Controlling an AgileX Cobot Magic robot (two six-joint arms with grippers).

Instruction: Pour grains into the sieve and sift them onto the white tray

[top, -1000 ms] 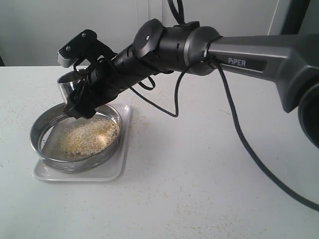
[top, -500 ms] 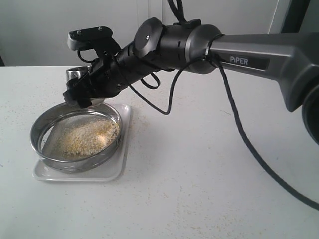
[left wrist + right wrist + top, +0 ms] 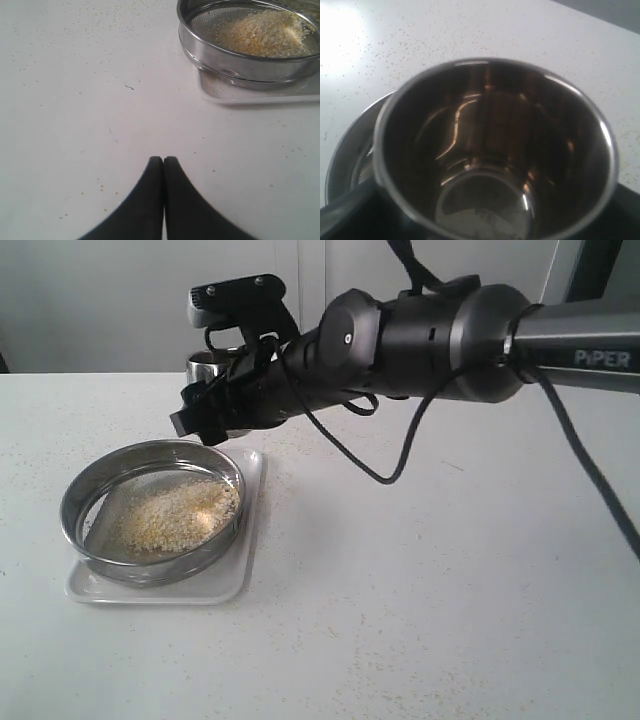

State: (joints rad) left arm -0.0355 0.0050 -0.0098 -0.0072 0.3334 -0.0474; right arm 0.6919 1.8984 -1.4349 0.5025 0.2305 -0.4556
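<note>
The steel sieve point(image 3: 150, 508) rests on the white tray point(image 3: 240, 580) at the left of the table, with a heap of yellow and whitish grains point(image 3: 170, 517) on its mesh. My right gripper point(image 3: 215, 405) is shut on the small steel cup point(image 3: 208, 366), held upright in the air just behind and to the right of the sieve. In the right wrist view the cup point(image 3: 495, 150) fills the frame and looks empty but for a thin residue. My left gripper point(image 3: 163, 160) is shut and empty, low over bare table, with the sieve point(image 3: 240, 60) and tray point(image 3: 260, 92) ahead of it.
The white tabletop point(image 3: 420, 590) is dusted with stray grains. A black cable point(image 3: 400, 455) hangs from the right arm over the middle of the table. A wall stands behind the table's far edge.
The right gripper has turned the cup from tilted over the sieve back to upright and carried it up and to the right, off the sieve. The grain heap and left gripper are unchanged.
</note>
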